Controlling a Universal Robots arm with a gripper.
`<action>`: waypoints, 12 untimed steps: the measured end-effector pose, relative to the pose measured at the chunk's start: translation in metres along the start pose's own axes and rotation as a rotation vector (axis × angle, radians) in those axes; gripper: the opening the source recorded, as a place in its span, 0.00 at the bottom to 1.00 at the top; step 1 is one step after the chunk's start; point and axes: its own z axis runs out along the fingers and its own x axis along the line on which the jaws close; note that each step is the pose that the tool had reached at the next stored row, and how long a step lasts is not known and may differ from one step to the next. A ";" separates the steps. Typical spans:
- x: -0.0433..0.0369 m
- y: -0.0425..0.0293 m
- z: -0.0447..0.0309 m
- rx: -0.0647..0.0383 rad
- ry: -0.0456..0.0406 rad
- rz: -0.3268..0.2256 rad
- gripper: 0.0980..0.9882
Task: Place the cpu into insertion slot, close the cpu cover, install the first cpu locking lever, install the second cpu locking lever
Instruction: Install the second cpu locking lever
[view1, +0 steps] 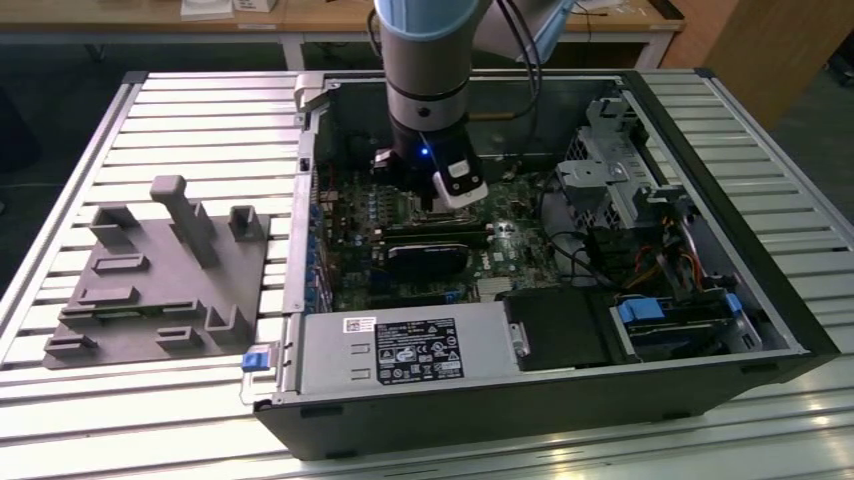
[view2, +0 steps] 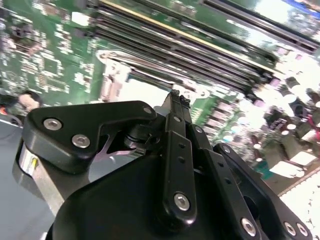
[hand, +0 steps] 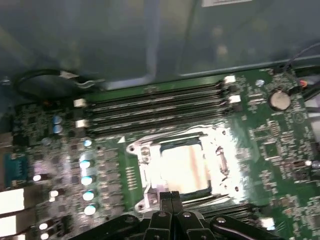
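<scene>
Slatted metal benchtop (view1: 174, 120) carries an open black PC case (view1: 534, 400) lying on its side, with a grey 3D-printed fixture tray (view1: 147, 280) close beside it on the exterior view's left. Gripper (hand: 171, 196) is down inside the case, fingers pinched together tip to tip with nothing visible between them; same clenched look in the second wrist view (view2: 176, 95). Its tips sit right at the edge of the CPU socket on the motherboard (hand: 280, 145). The cpu (hand: 182, 167) is already seated in the socket, dull silver top glaring under the light, lying just ahead of the fingertips in the first wrist view. The cpu cover (hand: 220, 160) reads as down around the chip, a shiny frame with the chip showing through its window, but glare makes the exact seating hard to confirm. A thin bright rod runs along the socket edge nearest the gripper, likely a locking lever (hand: 210, 201); can't tell if it's latched. My read: the fingertips are working that near edge, so the key relation is tips to lever, with the lever's long axis parallel to the RAM slots (hand: 155, 107) on the socket's far side. Case also holds the power supply (view1: 400, 350), a drive cage (view1: 601, 150) and a blue-tabbed drive bay (view1: 654, 310).
</scene>
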 end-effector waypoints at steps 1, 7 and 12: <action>-0.0034 0.0009 0.0004 0.000 0.0002 0.000 0.01; -0.0120 0.0093 0.0030 0.003 0.0023 0.000 0.01; -0.0131 0.0159 0.0060 0.012 0.0050 0.000 0.01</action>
